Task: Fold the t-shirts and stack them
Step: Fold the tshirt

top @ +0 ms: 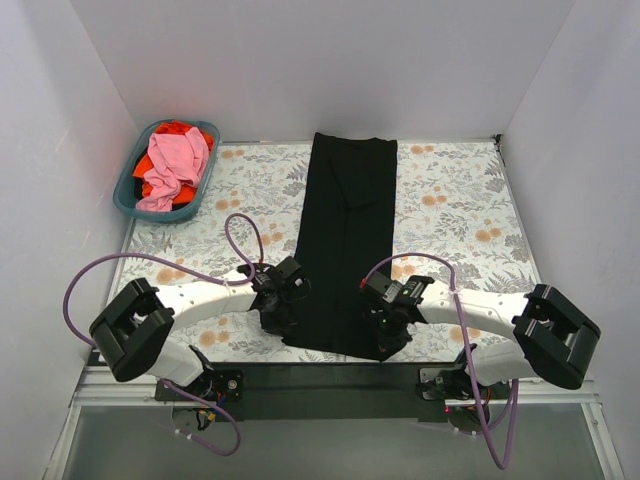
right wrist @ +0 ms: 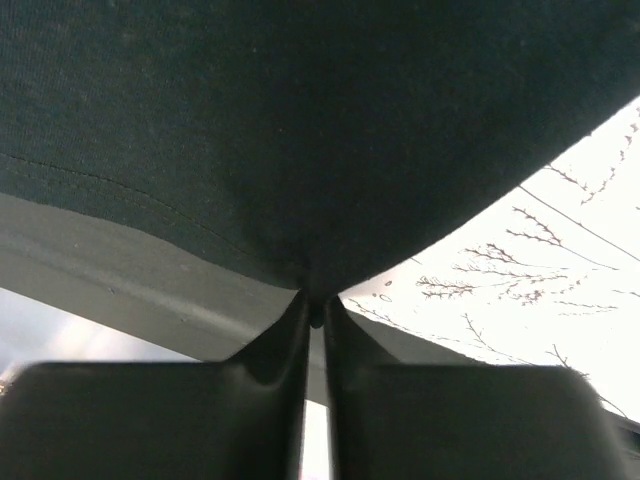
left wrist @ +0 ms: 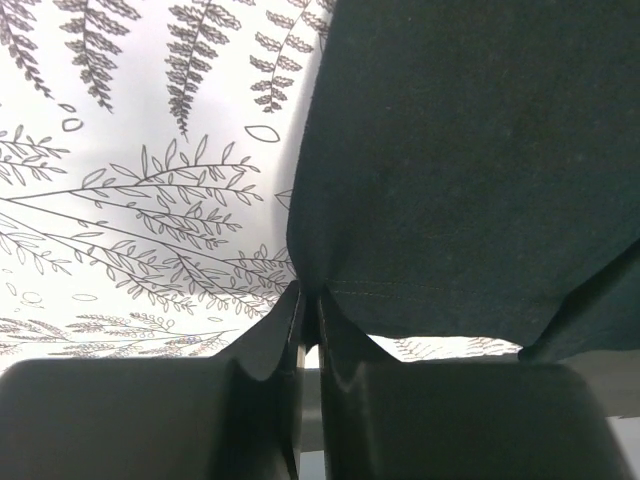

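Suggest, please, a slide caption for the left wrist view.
Left gripper shut on a hem corner of the large black cloth t-shirt, over the white fern-printed table cover.

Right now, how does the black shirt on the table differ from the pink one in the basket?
The black t-shirt lies flat on the table, folded into a long strip; the pink t-shirt sits crumpled in the teal basket. The black t-shirt is pinched at its near edge by the left gripper and the right gripper; no gripper holds the pink t-shirt. Both are soft cloth.
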Robot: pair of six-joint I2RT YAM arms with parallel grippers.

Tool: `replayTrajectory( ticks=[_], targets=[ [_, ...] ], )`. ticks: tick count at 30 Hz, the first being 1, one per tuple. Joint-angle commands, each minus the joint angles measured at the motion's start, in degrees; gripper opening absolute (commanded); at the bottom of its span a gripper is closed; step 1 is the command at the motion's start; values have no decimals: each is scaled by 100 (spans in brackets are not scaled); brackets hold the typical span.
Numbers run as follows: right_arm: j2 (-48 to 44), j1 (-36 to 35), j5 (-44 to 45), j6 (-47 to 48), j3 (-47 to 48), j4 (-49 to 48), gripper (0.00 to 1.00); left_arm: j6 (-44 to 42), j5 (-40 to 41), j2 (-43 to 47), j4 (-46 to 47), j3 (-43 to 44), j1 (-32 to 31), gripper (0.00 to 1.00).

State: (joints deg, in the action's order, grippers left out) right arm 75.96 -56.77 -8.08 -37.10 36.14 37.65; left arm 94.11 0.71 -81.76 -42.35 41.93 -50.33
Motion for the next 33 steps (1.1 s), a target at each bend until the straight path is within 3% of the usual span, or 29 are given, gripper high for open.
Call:
replayTrajectory(
  ticks=[1, 2, 14, 22, 33],
  targets=[
    [129, -53, 87, 63, -125, -214, 7, 46, 70, -34, -54, -106, -83, 0],
    [129, -53, 87, 71, -116, -214, 2, 55, 78, 1, -72, -132, -83, 0],
    [-714, -10, 218, 72, 217, 216, 1, 222, -361, 757, -634, -28, -109, 0],
    [-680, 1000, 658, 747, 1157, 366, 1, -85, 122, 197, -204, 1176, 66, 0],
    [682, 2257, 1554, 2110, 3003, 103, 1, -1139, 61, -1113, 1218, 2837, 1657, 0]
  ],
)
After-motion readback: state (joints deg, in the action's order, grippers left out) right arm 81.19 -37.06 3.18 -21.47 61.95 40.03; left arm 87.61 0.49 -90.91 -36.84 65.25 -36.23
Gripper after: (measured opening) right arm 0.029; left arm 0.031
